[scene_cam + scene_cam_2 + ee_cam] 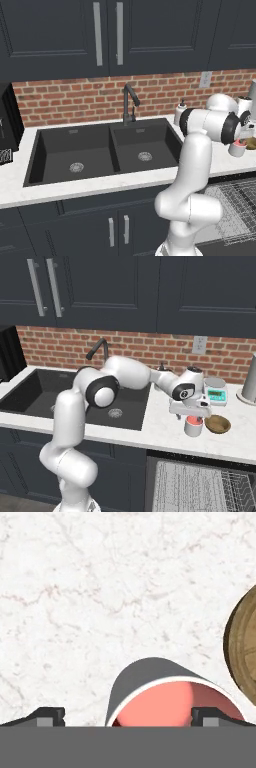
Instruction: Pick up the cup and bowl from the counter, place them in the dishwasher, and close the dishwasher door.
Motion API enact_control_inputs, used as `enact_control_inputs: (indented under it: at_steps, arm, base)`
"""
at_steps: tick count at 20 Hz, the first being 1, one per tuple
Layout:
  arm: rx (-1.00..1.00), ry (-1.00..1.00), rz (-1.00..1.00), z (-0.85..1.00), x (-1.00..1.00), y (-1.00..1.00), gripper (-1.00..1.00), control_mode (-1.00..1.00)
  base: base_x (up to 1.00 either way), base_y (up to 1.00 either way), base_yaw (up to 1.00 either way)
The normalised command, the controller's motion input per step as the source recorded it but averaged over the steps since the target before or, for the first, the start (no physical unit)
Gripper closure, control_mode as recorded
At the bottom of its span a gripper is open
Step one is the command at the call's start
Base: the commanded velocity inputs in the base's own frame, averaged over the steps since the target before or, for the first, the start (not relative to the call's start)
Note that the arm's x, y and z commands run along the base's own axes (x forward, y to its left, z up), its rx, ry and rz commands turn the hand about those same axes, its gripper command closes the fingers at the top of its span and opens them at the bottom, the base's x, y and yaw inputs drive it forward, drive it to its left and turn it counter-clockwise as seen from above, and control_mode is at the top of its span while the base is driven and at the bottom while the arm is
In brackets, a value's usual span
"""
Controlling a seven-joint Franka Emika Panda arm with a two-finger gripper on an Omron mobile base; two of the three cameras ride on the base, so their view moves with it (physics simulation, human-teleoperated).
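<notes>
Claw [193, 417] spread fully wide, pointing straight down, gripping nothing. Poised directly above the cup [193, 426], whose white rim and red-orange inside sit just below the fingers. In the hand view, two dark fingertips [50, 716] far apart at the bottom edge, the cup's open mouth [172, 704] lying toward the right-hand tip rather than centred between them. Not possible to tell whether the tips have dropped below the rim yet; no contact visible.

Just beside the cup, on its far-from-sink side, the brown bowl [217, 424], shallow and upright, close to the cup but apparently not touching. Both resting on the white marbled surface [150, 433], well to the right of the black double sink [100, 150]. Behind them, a small scale with a green display [216, 392] and a tall grey vessel [249, 378] at the frame edge.

Below the surface edge, the dishwasher [200, 486] standing open, silver wire rack [237, 210] pulled out and bare; door itself not clearly visible.

Step in hand, by judgement: first pickup, lining up on the cup. Nothing loaded so far, so early in the task. Next move likely calls for a small sideways shift to centre the cup between the fingers, a short descent around its wall, then a firm squeeze. Risk to watch: nudging the neighbouring bowl, or tipping the cup with an off-centre finger.
</notes>
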Motion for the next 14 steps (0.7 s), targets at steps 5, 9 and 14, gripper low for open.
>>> enact_control_inputs:
  at_steps: [5,9,14]
  arm:
    - [0.00,0.03,0.00,-0.31,0.00,0.00,-1.00,-1.00]
    - [0.00,0.00,0.00,-0.07,0.03,0.00,-1.00,-1.00]
    - [0.00,0.00,0.01,-0.08,0.07,0.00,1.00,-1.00]
  base:
    - [0.00,0.00,0.00]
    - [0.00,0.00,0.00]
    - [0.00,0.00,0.00]
